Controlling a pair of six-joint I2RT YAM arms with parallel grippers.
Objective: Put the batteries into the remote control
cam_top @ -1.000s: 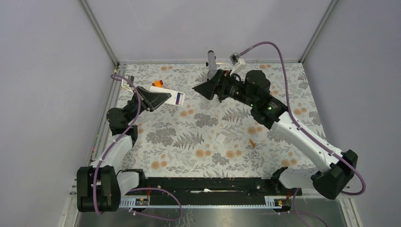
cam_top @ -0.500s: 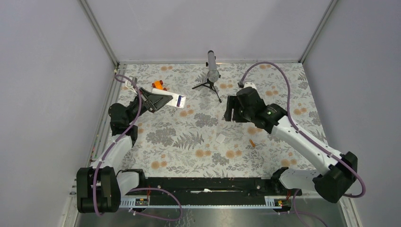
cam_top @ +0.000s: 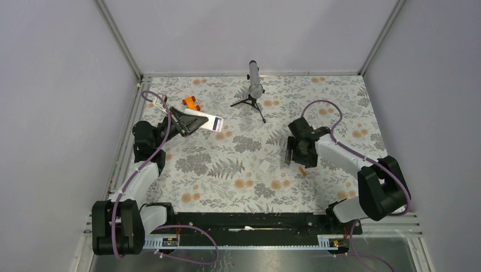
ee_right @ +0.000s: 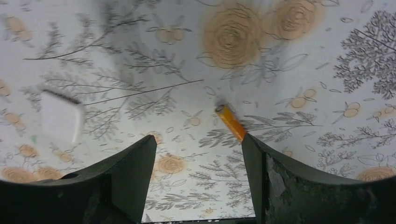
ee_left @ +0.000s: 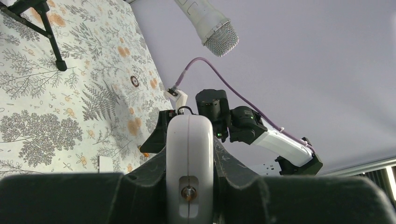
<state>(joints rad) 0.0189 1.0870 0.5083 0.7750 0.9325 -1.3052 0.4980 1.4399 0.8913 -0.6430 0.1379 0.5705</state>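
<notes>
My left gripper (cam_top: 190,122) is shut on the white remote control (cam_top: 209,119) and holds it above the far left of the table. In the left wrist view the remote (ee_left: 189,163) stands edge-on between the fingers. My right gripper (cam_top: 295,153) is open and empty, low over the table at centre right. The orange battery (cam_top: 303,170) lies on the cloth just in front of it. In the right wrist view the battery (ee_right: 229,122) runs under the tip of the right finger (ee_right: 261,163). The dark blue-purple battery is in the end of the remote.
A small flat white cover (cam_top: 264,165) lies left of the right gripper, also in the right wrist view (ee_right: 60,116). An orange toy piece (cam_top: 190,102) sits at the far left. A microphone on a black tripod (cam_top: 254,90) stands at the back centre.
My right arm has swung from the microphone at the back down toward the front, over the orange battery. My left gripper with the remote has barely shifted.
</notes>
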